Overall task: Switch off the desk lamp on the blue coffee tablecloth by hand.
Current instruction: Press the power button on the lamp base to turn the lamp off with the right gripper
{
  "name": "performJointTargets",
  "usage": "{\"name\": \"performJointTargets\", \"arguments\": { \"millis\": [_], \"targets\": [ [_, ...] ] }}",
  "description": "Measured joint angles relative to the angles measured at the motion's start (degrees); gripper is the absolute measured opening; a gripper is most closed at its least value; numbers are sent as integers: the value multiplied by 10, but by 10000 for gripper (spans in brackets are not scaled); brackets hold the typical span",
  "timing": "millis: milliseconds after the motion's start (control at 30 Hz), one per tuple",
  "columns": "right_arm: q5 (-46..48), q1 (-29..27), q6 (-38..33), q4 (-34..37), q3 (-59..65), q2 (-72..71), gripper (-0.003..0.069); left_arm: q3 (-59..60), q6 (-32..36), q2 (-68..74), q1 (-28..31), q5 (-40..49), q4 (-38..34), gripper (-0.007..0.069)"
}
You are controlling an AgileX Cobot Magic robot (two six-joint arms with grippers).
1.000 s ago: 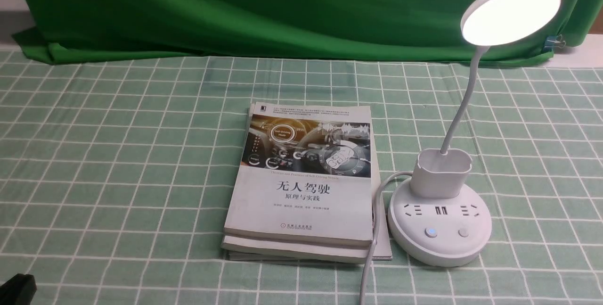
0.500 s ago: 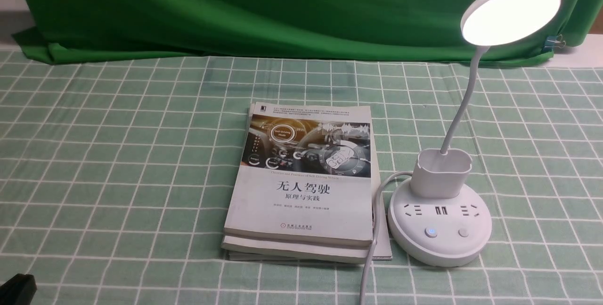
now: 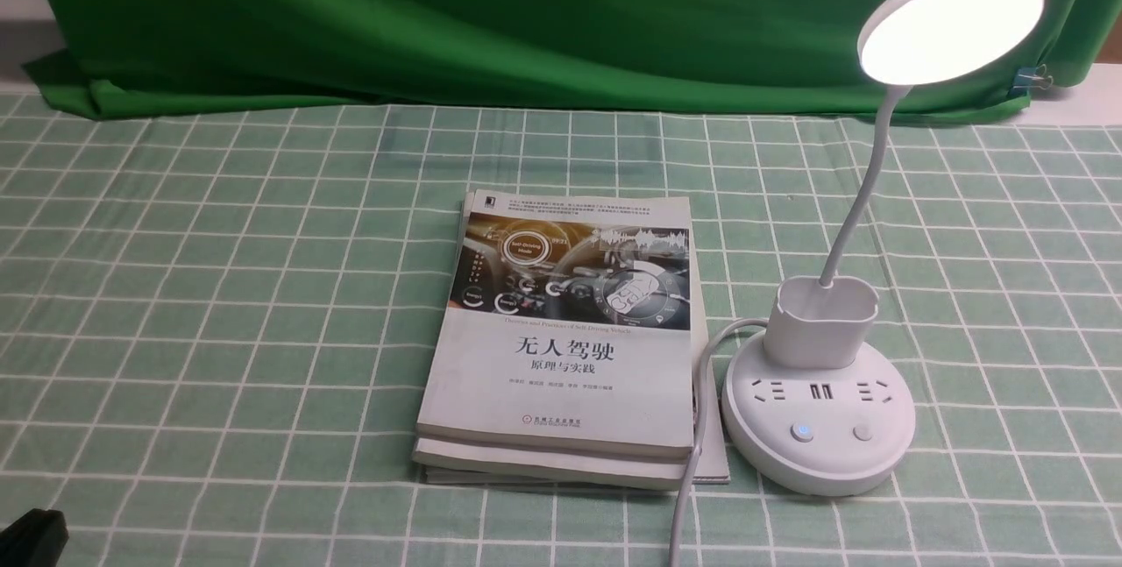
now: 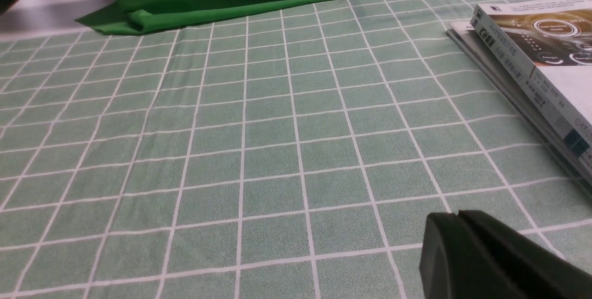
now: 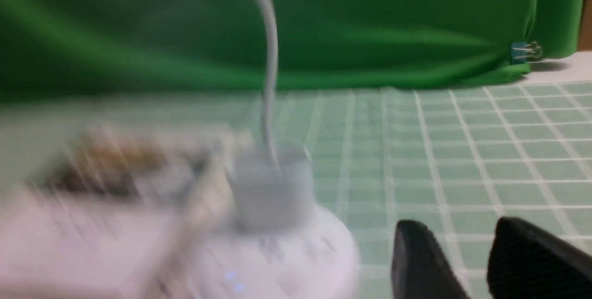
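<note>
Plainly, the desk lamp (image 3: 820, 414) is glowing, its disc head (image 3: 951, 22) shining at the far right. Its round base (image 3: 815, 453) is sitting on the blue coffee tablecloth (image 3: 219, 287) at the near right of the worktop, just right of a stack of books (image 3: 561, 348). The neck is rising upright from the cup and leaning right. The lit button (image 3: 801, 432) and its plain twin (image 3: 863, 433) are lying on the base's near rim, facing up, so the press is likely coming from above.

The right arm's jaws are showing only in their own wrist view. There, two dark fingers (image 5: 416, 262) are standing apart with a clear gap, holding nothing and touching nothing. The base is lying just beside them, toward the books. That view is smeared, so the gap to the base is hard to judge (the lit button is only a faint blue dot there).

The left arm (image 3: 31, 536) is peeking in at the near left corner, well apart from the lamp, with the books between. Its jaws are seemingly pressed together, gripping nothing. The right arm is looking much the nearer.
</note>
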Motion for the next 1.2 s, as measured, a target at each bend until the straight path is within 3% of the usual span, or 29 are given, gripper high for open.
{"name": "performJointTargets", "arguments": {
  "millis": [33,200,367,433,567,667,733,867,1033,1200],
  "targets": [
    [-4,0,0,0,0,0,242,0,0,0,0,0,0,0],
    [-130,0,145,12,0,0,242,0,0,0,0,0,0,0],
    [-183,0,170,13,0,0,229,0,0,0,0,0,0,0],
    [-164,0,177,14,-3,0,169,0,0,0,0,0,0,0],
    [-3,2,144,15,-93,59,51,0,0,0,0,0,0,0],
    [90,11,104,15,-166,126,45,0,0,0,0,0,0,0],
    [229,19,57,15,-270,232,46,0,0,0,0,0,0,0],
    [380,19,-8,15,-373,373,47,0,0,0,0,0,0,0],
    [459,19,-48,16,-437,531,47,0,0,0,0,0,0,0],
    [470,42,-56,20,-472,640,47,0,0,0,0,0,0,0]
  ]
}}
